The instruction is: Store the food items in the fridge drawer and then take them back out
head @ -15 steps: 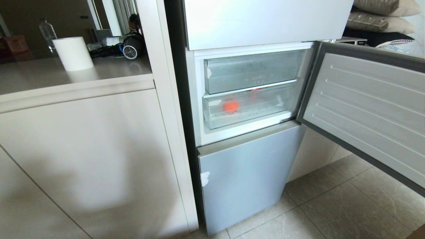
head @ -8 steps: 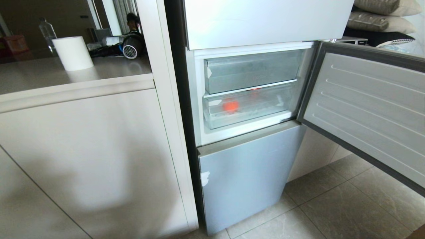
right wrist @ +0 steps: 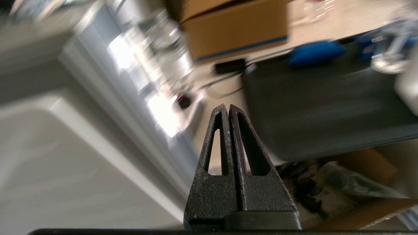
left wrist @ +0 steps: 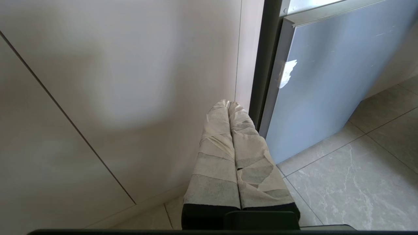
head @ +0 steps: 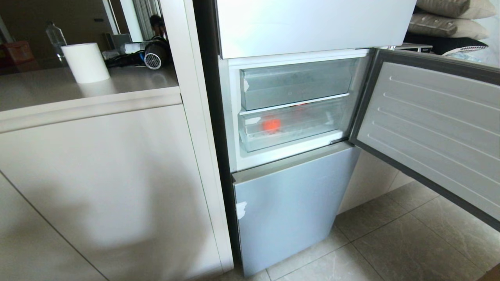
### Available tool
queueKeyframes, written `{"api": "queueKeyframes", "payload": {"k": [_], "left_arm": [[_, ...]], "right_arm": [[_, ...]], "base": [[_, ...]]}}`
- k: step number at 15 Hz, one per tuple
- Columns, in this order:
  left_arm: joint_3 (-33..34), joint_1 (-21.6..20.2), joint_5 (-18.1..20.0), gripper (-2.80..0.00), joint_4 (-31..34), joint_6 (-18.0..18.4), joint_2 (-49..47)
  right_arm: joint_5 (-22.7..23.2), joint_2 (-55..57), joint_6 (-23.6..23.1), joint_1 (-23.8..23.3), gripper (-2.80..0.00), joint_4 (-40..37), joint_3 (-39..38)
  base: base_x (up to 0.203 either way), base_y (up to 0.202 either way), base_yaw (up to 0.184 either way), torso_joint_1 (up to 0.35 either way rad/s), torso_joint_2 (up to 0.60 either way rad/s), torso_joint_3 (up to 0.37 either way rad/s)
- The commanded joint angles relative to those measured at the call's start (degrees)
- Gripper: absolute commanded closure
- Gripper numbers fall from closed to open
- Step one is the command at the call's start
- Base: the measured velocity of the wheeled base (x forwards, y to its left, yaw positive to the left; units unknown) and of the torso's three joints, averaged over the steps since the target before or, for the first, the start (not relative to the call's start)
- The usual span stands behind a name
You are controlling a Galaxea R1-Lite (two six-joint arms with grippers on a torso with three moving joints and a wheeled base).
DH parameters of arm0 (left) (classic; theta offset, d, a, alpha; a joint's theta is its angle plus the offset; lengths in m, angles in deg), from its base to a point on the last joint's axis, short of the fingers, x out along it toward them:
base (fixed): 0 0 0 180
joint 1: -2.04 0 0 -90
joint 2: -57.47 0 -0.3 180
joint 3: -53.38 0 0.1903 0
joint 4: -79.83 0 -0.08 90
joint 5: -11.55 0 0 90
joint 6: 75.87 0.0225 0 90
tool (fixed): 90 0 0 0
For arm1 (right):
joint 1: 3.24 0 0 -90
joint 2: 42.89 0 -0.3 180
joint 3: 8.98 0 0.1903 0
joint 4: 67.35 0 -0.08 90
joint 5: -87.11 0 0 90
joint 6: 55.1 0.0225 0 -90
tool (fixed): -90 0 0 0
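Note:
A small red fruit (head: 271, 125) lies inside the fridge drawer (head: 304, 130), seen through its frosted front. The drawer is pushed into the open middle compartment, under a clear bin (head: 297, 82). Neither gripper appears in the head view. My left gripper (left wrist: 228, 103), its fingers wrapped in pale tape, is shut and empty. It hangs low beside the cabinet front and the lower blue-grey fridge door (left wrist: 326, 81). My right gripper (right wrist: 227, 107) is shut with nothing between its black fingers, and it points away from the fridge into a blurred room.
The compartment door (head: 429, 128) stands swung open to the right over the tiled floor (head: 390, 242). A counter (head: 117, 84) on the left carries a paper roll (head: 86, 62) and a hair dryer (head: 154, 54). A cardboard box (right wrist: 235, 27) and a dark tabletop (right wrist: 326, 107) lie beyond the right gripper.
Fruit, drawer and fridge door have stayed put in the head view. Only a person's head behind the counter has shifted slightly.

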Motion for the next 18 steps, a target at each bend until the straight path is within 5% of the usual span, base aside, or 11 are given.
{"api": "queueKeyframes", "payload": {"k": [1,13,18], "left_arm": [[0.0,0.0,-0.1,0.0,0.0,0.0,-0.1],[0.0,0.0,-0.1,0.0,0.0,0.0,-0.1],[0.0,0.0,-0.1,0.0,0.0,0.1,-0.1]], "right_arm": [[4.2,2.4,0.7,-7.4,0.0,1.3,0.9],[34.6,24.8,0.9,-10.1,0.0,2.3,18.2],[41.2,30.8,1.2,-9.2,0.0,2.5,24.5]], "base": [[0.0,0.0,0.0,0.0,0.0,0.0],[0.0,0.0,0.0,0.0,0.0,0.0],[0.0,0.0,0.0,0.0,0.0,0.0]]}}
